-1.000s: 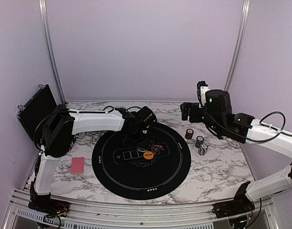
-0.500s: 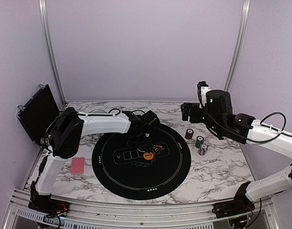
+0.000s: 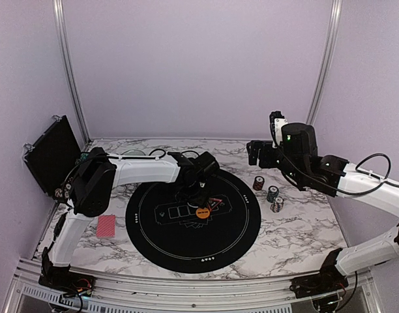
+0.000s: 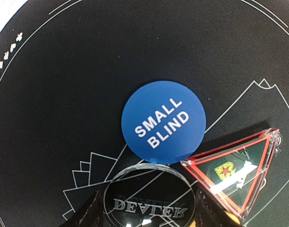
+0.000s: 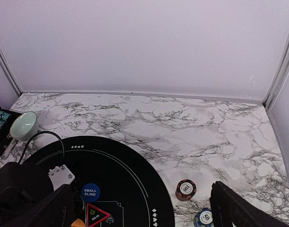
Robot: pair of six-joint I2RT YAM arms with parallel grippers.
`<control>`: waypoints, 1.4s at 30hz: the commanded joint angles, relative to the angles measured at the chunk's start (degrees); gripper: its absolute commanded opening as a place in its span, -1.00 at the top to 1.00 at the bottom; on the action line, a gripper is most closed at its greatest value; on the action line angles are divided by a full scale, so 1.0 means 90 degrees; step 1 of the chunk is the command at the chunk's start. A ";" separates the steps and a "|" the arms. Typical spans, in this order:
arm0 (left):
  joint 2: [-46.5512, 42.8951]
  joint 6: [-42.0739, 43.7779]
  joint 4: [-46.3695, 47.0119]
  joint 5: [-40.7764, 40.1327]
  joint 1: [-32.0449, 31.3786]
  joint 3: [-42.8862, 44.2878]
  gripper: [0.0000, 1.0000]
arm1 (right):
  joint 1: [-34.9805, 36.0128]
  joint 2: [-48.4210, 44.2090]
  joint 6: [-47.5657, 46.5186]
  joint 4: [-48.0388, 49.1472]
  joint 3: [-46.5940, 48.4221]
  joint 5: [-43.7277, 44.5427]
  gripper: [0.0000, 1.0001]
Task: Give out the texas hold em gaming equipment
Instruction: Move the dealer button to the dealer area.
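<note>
In the left wrist view my left gripper (image 4: 147, 215) is low over the black mat (image 4: 64, 71), its two fingers touching opposite edges of a clear "DEALER" disc (image 4: 149, 196) that lies flat. Beyond it lie a blue "SMALL BLIND" disc (image 4: 163, 122) and a red triangle marker (image 4: 234, 175). An orange disc (image 3: 202, 210) lies just nearer than the left gripper (image 3: 198, 189). Three chip stacks (image 3: 259, 182) (image 3: 272, 193) (image 3: 277, 205) stand right of the mat. Red-backed cards (image 3: 106, 225) lie left of it. My right gripper (image 3: 258, 153) hangs open and empty above the chips (image 5: 185, 189).
A small teal bowl (image 5: 24, 124) stands at the back left beside the mat's edge. A black case (image 3: 49, 153) leans at the left wall. A cable (image 5: 40, 137) loops over the mat near the left arm.
The left gripper's fingers have narrowed onto the dealer disc, and the left arm's elbow has shifted slightly right. The right arm has not moved.
</note>
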 commanded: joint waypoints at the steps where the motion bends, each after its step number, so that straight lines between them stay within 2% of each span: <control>1: -0.0122 -0.0026 -0.0202 -0.0265 0.0045 -0.0294 -0.15 | -0.0030 -0.0017 0.0088 0.0117 0.0012 -0.0078 -0.97; 13: -0.1160 -0.0271 0.0015 -0.0427 0.0074 -0.1611 -0.10 | -0.0033 0.0243 0.0142 0.0232 0.0068 -0.0249 -0.97; 22: -0.2446 -0.0623 0.0366 -0.0474 0.0178 -0.3636 -0.11 | -0.0029 0.0731 0.0087 0.0350 0.0348 -0.0505 -0.97; 27: -0.3036 -0.0799 0.0570 -0.0496 0.0372 -0.4455 -0.11 | -0.0032 0.1053 0.0103 0.0412 0.0520 -0.0702 -0.97; 42: -0.3448 -0.0815 0.0819 -0.0527 0.0609 -0.5095 -0.13 | -0.0017 0.1686 0.0146 0.0225 0.0901 -0.1102 -0.97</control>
